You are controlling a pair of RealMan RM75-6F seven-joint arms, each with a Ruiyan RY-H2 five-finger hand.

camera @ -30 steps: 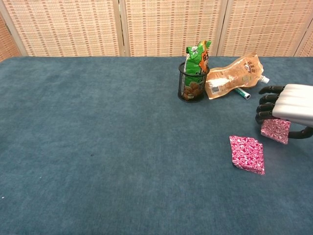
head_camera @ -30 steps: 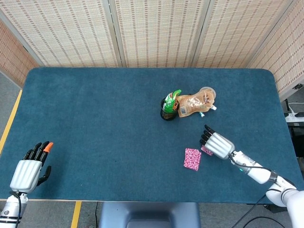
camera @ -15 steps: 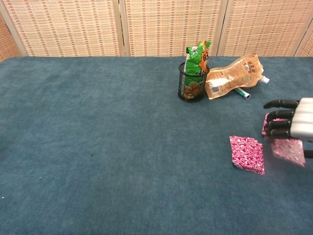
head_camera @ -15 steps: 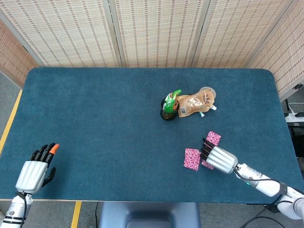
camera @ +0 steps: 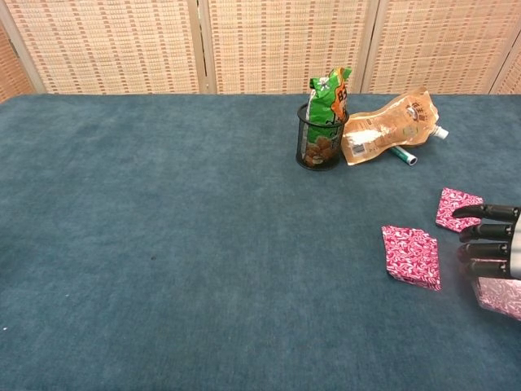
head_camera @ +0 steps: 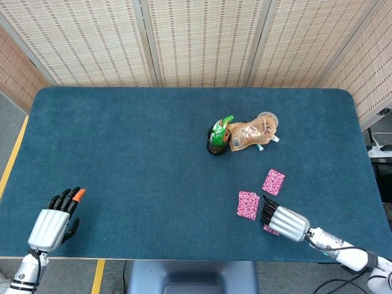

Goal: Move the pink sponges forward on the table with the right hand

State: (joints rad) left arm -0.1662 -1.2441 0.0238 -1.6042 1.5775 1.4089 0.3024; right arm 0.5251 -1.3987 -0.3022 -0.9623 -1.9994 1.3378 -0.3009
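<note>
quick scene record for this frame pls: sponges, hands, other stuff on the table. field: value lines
table: blue cloth top
pink sponges: three seen
far sponge, lying flat, free of the hand
middle sponge, lying flat, just left of the right hand
near sponge, under the right hand, mostly hidden; held or only covered, cannot tell
right hand, fingers extended, over the near sponge
left hand, fingers apart, holds nothing
mesh cup, upright, green snack bag inside
pouch, lying beside the cup
</note>
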